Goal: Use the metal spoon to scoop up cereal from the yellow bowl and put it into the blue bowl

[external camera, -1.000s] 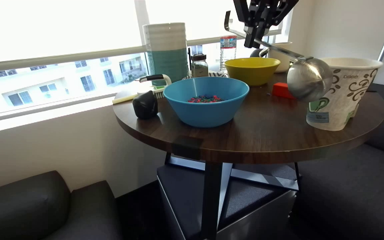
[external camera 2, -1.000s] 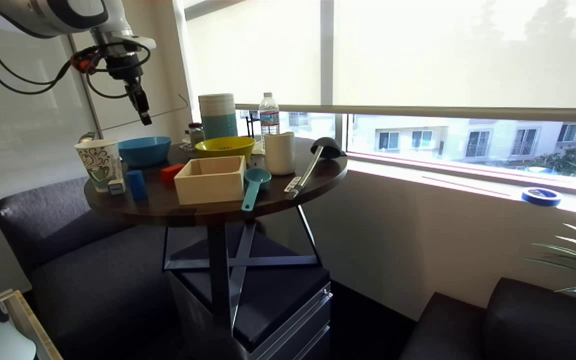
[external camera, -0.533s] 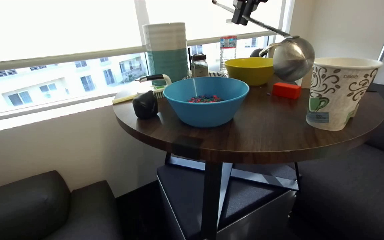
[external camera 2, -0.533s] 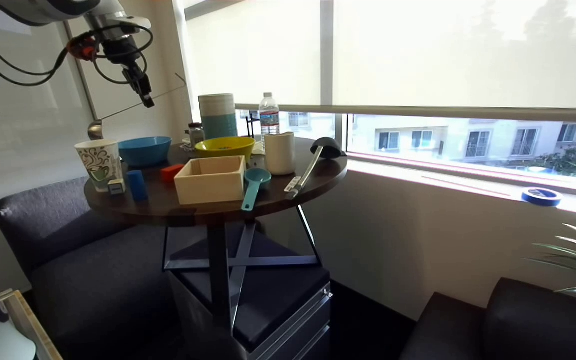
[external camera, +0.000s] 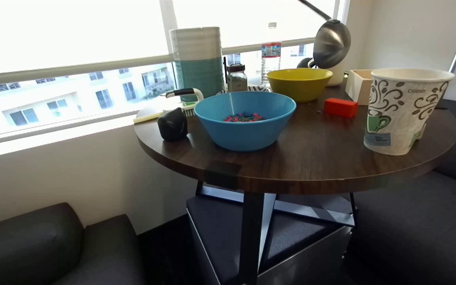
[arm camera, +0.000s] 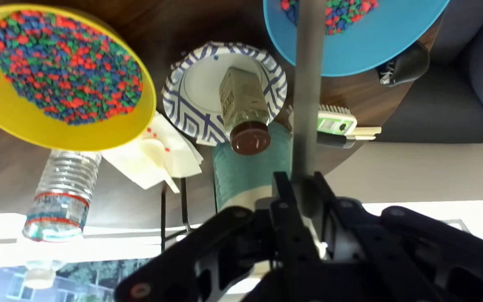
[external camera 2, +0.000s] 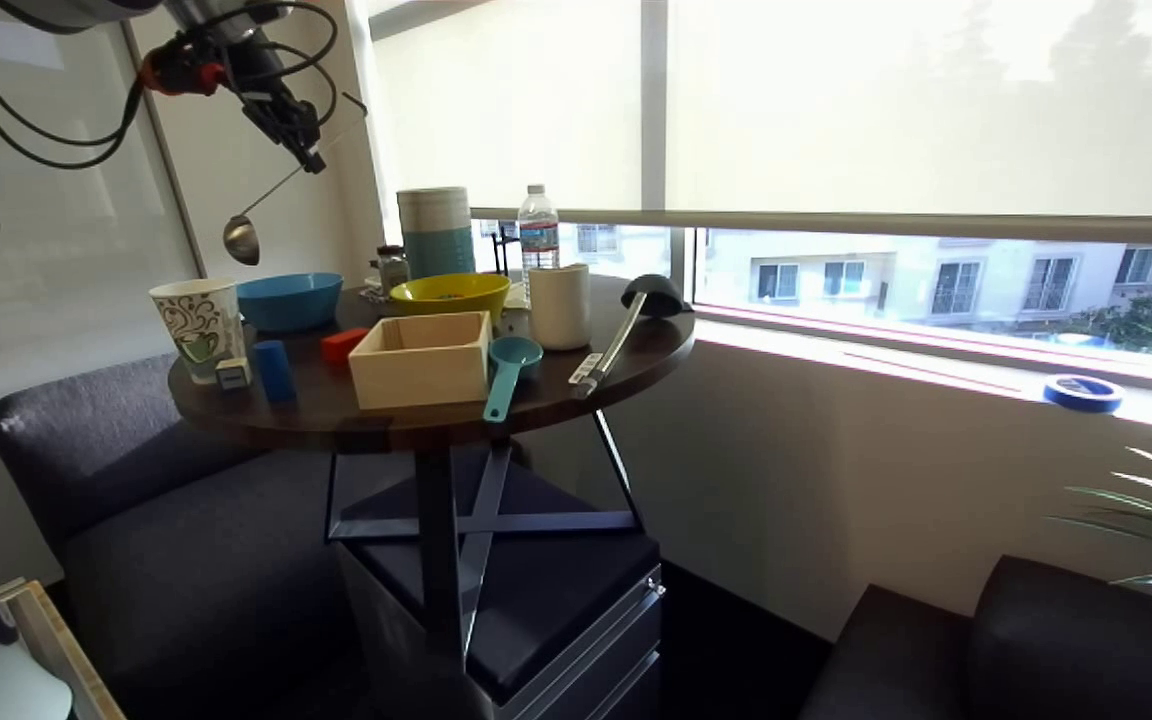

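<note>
Gripper pinching the metal spoon by its handle, and this looks like lining up a scoop! Next call: dip into the cereal in the yellow bowl, wrist view's upper left, then tip over the blue bowl, upper right. Arm slants down from an exterior view's upper left, spoon hanging tilted.

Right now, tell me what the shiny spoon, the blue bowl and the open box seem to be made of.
Shiny spoon: metal, probably steel, with a brushed sheen; bright glints streak its round scoop.
Blue bowl: likely plastic, smooth and satiny; the even color suggests it.
Open box: apparently wood, matte; its pale tan walls look unpainted, grain unclear.
</note>
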Available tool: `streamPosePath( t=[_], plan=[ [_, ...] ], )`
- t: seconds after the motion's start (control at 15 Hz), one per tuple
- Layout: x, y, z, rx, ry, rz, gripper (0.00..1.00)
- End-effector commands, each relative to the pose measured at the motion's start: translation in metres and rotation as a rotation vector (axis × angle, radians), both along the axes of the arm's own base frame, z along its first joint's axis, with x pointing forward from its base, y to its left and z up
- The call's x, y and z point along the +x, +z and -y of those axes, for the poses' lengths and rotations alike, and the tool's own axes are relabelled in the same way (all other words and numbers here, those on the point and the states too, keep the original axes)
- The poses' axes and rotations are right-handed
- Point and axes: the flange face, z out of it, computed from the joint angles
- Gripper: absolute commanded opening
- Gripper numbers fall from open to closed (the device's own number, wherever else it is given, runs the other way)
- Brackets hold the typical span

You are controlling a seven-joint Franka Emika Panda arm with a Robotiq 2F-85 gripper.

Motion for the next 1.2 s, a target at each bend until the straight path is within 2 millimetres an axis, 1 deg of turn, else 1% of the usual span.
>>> streamPosePath(
  t=[0.0, 0.13, 0.2, 0.33, 0.6, 0.67, 0.93, 1.13],
  plan=[
    [-0.011, 0.025, 0.015, 0.0, 0.11, 0.16, 0.04],
    [-0.013, 0.033, 0.026, 0.017, 0.13, 0.222, 0.04],
    [-0.002, 0.029, 0.017, -0.003, 0.099, 0.163, 0.15],
    [-0.004, 0.033, 0.026, 0.002, 0.11, 0.196, 0.15],
    [-0.006, 0.033, 0.026, 0.001, 0.117, 0.199, 0.15],
    [-0.006, 0.033, 0.025, 0.001, 0.118, 0.199, 0.04],
    [0.001, 0.037, 0.061, 0.009, 0.149, 0.271, 0.04],
    [0.014, 0.04, 0.09, 0.02, 0.138, 0.345, 0.04]
  ],
)
